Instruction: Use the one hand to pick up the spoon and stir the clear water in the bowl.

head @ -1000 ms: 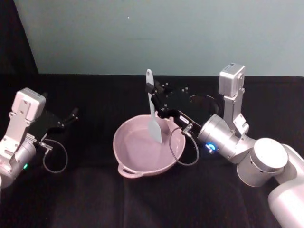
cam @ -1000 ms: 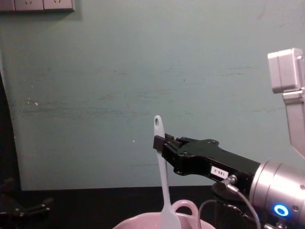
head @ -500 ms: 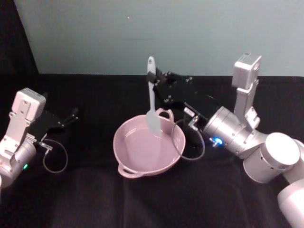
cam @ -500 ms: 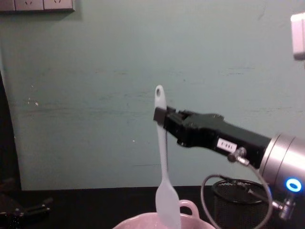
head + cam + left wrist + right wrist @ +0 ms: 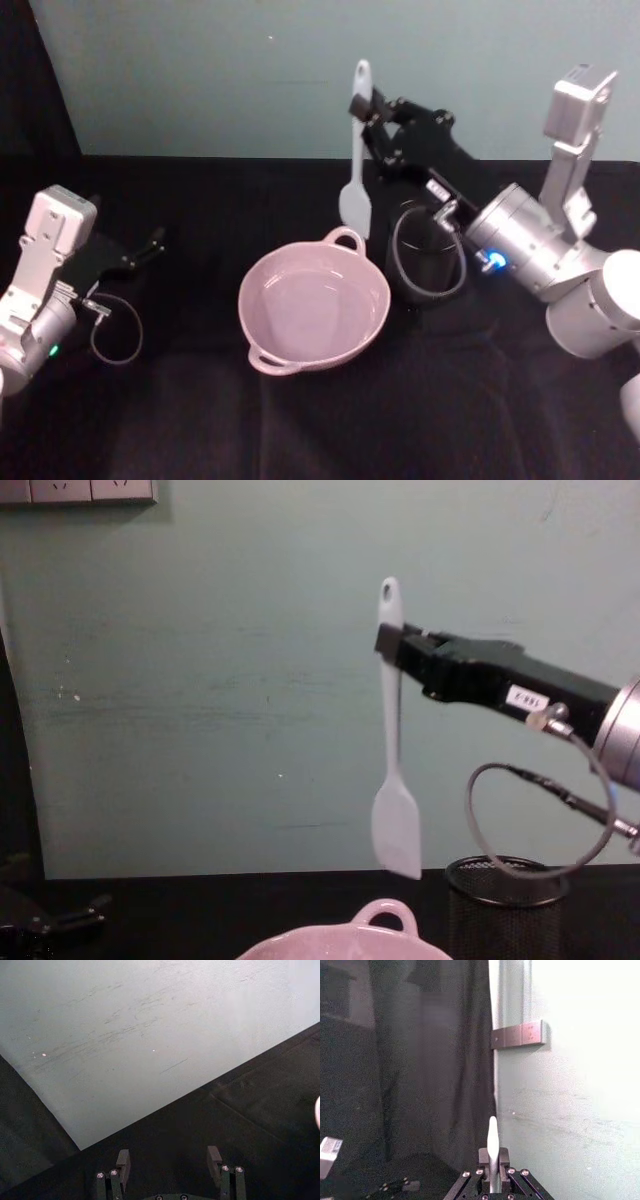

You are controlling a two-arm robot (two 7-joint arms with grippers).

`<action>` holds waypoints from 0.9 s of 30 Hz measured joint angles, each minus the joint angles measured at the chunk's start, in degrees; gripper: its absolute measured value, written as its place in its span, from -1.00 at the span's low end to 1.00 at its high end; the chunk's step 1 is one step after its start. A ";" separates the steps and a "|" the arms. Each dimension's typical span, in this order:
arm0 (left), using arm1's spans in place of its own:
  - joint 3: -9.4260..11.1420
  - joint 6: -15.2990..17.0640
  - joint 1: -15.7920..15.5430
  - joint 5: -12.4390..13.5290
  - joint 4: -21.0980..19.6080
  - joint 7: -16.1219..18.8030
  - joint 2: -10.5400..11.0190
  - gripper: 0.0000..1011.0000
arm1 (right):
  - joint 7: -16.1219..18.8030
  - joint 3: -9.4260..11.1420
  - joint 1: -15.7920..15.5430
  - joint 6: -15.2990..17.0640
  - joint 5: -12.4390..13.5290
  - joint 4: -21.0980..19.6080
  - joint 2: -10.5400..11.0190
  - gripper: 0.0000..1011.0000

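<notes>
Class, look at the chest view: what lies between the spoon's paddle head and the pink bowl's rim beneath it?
Nothing: in the chest view, only black tablecloth shows between the spoon, held by the right hand, and the bowl.

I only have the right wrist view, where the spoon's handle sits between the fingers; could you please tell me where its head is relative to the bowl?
Observer: The spoon hangs upright from the right tool, its head in the air above the far rim of the bowl, touching nothing.
Operator: Is anything standing beside the bowl?
Observer: A black mesh cup stands at its right, under the right tool's arm.
Operator: And the left tool?
Observer: The left tool is parked open, well left of the bowl.
</notes>
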 joint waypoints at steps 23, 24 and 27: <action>0.00 0.00 0.00 0.00 0.00 0.00 0.00 1.00 | -13.11 7.91 -3.56 4.55 -3.18 -4.26 -1.90 -0.78; 0.00 0.00 0.00 0.00 0.00 0.00 0.00 1.00 | -13.24 8.15 -3.60 4.49 -3.31 -4.06 -2.05 -0.78; 0.00 0.00 0.00 0.00 0.00 0.00 0.00 1.00 | -13.51 8.99 -3.55 4.29 -3.52 -2.95 -2.64 -0.78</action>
